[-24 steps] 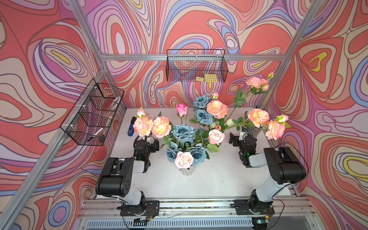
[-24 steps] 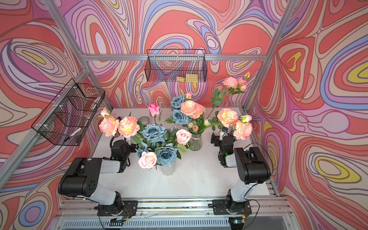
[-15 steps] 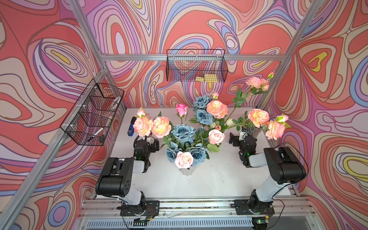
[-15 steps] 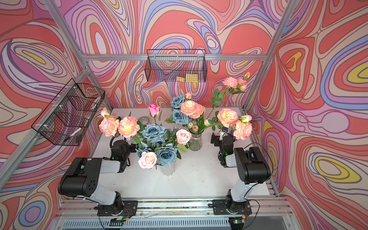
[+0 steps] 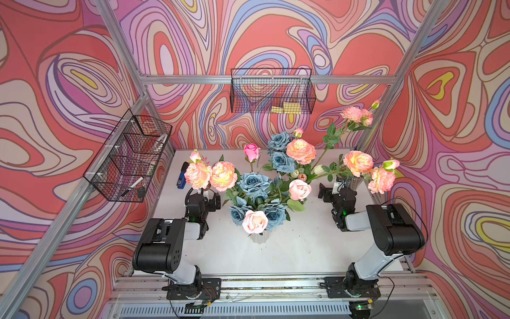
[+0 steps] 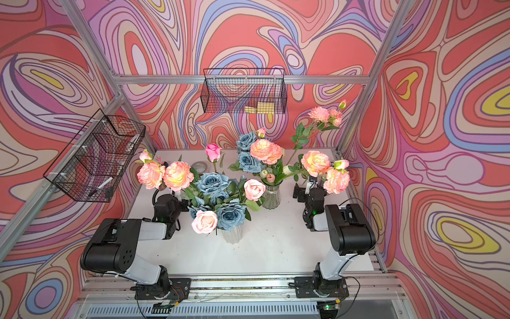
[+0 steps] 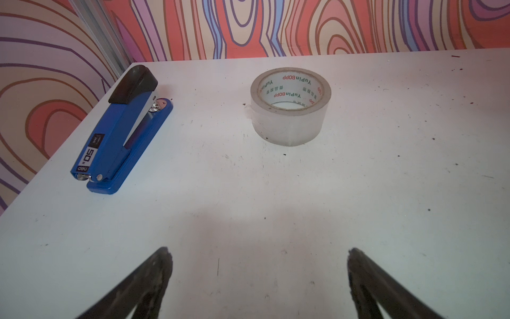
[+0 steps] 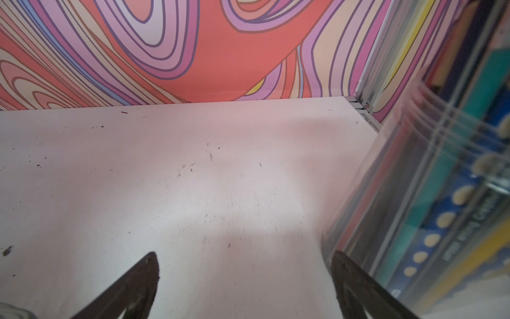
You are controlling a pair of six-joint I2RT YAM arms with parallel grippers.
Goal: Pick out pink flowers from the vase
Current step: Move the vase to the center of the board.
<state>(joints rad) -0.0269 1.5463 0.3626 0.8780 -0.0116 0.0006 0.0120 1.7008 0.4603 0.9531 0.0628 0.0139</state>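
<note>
Pink flowers stand among dusty-blue roses in a white ribbed vase (image 5: pixel 260 238): peach blooms (image 5: pixel 223 176), pale pink roses (image 5: pixel 255 221) and a hot-pink bud (image 5: pixel 251 151). More peach blooms (image 5: pixel 300 151) rise from a clear glass vase (image 6: pixel 271 196) behind it. Others (image 5: pixel 358 163) lean out of the same vase (image 8: pixel 441 207) to the right. My left gripper (image 7: pixel 258 252) is open over bare table, below the left peach blooms. My right gripper (image 8: pixel 244 256) is open and empty, one finger (image 8: pixel 347 273) close beside a clear cup of pens and pencils.
A blue stapler (image 7: pixel 121 129) and a roll of clear tape (image 7: pixel 289 106) lie on the white table (image 5: pixel 298 248) ahead of the left gripper. Wire baskets hang on the left wall (image 5: pixel 129 160) and the back wall (image 5: pixel 271 91). Aluminium frame posts edge the table.
</note>
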